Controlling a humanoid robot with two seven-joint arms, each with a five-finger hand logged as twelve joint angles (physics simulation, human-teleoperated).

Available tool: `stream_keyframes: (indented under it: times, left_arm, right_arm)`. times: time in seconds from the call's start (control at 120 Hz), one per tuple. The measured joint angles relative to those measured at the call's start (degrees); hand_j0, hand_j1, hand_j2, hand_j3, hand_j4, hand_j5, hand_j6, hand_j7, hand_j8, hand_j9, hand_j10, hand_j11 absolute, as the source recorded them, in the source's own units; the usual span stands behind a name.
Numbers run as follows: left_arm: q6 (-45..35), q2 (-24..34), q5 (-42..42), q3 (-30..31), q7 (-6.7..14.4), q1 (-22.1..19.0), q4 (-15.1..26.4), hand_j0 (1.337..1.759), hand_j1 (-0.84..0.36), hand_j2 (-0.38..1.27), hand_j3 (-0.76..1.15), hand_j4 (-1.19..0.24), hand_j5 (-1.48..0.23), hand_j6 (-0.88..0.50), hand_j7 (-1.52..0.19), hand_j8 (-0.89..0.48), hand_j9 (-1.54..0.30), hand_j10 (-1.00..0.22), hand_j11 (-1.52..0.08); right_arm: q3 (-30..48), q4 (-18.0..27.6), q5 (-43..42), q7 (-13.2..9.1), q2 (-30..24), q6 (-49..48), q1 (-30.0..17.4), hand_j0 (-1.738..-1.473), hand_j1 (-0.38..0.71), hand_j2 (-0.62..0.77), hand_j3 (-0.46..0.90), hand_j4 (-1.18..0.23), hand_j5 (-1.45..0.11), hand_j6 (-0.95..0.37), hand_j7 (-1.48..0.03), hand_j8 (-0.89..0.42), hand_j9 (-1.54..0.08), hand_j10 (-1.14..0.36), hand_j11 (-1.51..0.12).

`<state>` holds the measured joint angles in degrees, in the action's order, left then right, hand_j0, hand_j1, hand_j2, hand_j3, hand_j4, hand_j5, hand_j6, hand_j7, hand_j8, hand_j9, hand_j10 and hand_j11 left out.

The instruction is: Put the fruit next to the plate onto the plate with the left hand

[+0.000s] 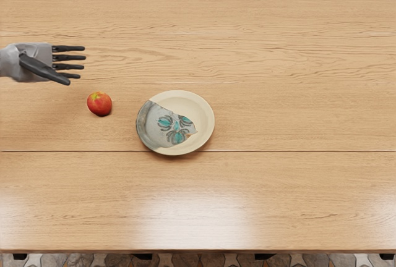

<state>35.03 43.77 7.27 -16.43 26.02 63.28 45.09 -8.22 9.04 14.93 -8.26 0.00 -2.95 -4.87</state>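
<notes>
A small red apple (99,103) lies on the wooden table just left of a cream plate (198,109) with a grey and teal pattern. Nothing lies on the plate. My left hand (59,63) comes in from the left edge, above and to the left of the apple, clearly apart from it. Its dark fingers (69,58) are stretched out flat toward the right and hold nothing. The right arm does not show.
The wooden table (278,186) fills nearly the whole view, with its far edge along the top and its near edge along the bottom. Only the apple and the plate stand on it.
</notes>
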Motion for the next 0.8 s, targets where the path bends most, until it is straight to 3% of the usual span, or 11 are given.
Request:
stream_keyframes:
  times: [0.292, 0.358, 0.408, 0.575, 0.642, 0.8]
  left_arm:
    - [0.00, 0.20, 0.12, -0.55, -0.01, -0.86, 0.00, 1.658, 0.35, 0.00, 0.00, 0.00, 0.00, 0.00, 0.00, 0.00, 0.00, 0.00, 0.00]
    - [0.00, 6.26, -0.13, -0.56, 0.03, -1.66, 0.00, 1.658, 0.35, 0.00, 0.00, 0.00, 0.00, 0.00, 0.00, 0.00, 0.00, 0.00, 0.00]
    - [0.01, 7.07, -0.28, -0.56, 0.19, -1.22, -0.01, 1.658, 0.35, 0.00, 0.00, 0.00, 0.00, 0.00, 0.00, 0.00, 0.00, 0.00, 0.00]
    - [0.01, 5.63, -0.70, -0.50, 6.74, -0.10, 0.00, 1.658, 0.35, 0.00, 0.00, 0.00, 0.00, 0.00, 0.00, 0.00, 0.00, 0.00, 0.00]
    - [0.00, 2.07, -4.26, -0.41, 7.80, 2.10, 0.00, 1.658, 0.35, 0.00, 0.00, 0.00, 0.00, 0.00, 0.00, 0.00, 0.00, 0.00, 0.00]
    - [0.01, 1.62, -11.03, -0.20, 8.72, 4.55, 0.05, 1.658, 0.35, 0.00, 0.00, 0.00, 0.00, 0.00, 0.00, 0.00, 0.00, 0.00, 0.00]
  right_arm:
    - [0.04, 0.00, 0.01, 0.00, 0.00, 0.05, 0.04, -1.658, -0.33, 0.00, 0.00, -0.01, -0.02, -0.01, -0.02, -0.01, -0.02, -0.01, -0.02]
    - [0.05, 0.00, 0.01, 0.00, 0.00, 0.05, 0.04, -1.658, -0.33, 0.00, 0.00, -0.01, -0.02, -0.01, -0.02, -0.01, -0.02, -0.01, -0.02]
    - [0.05, 0.00, 0.01, 0.00, 0.00, 0.05, 0.04, -1.658, -0.33, 0.00, 0.00, -0.01, -0.02, -0.01, -0.02, -0.01, -0.02, -0.01, -0.02]
    - [0.05, 0.01, 0.01, 0.00, 0.00, 0.05, 0.04, -1.658, -0.33, 0.00, 0.00, -0.01, -0.02, -0.01, -0.02, -0.01, -0.02, -0.01, -0.02]
    - [0.05, 0.01, 0.01, 0.00, 0.00, 0.05, 0.04, -1.658, -0.33, 0.00, 0.00, -0.01, -0.02, -0.01, -0.02, -0.01, -0.02, -0.01, -0.02]
    - [0.05, 0.01, 0.01, 0.00, 0.00, 0.05, 0.04, -1.658, -0.33, 0.00, 0.00, -0.01, -0.02, -0.01, -0.02, -0.01, -0.02, -0.01, -0.02]
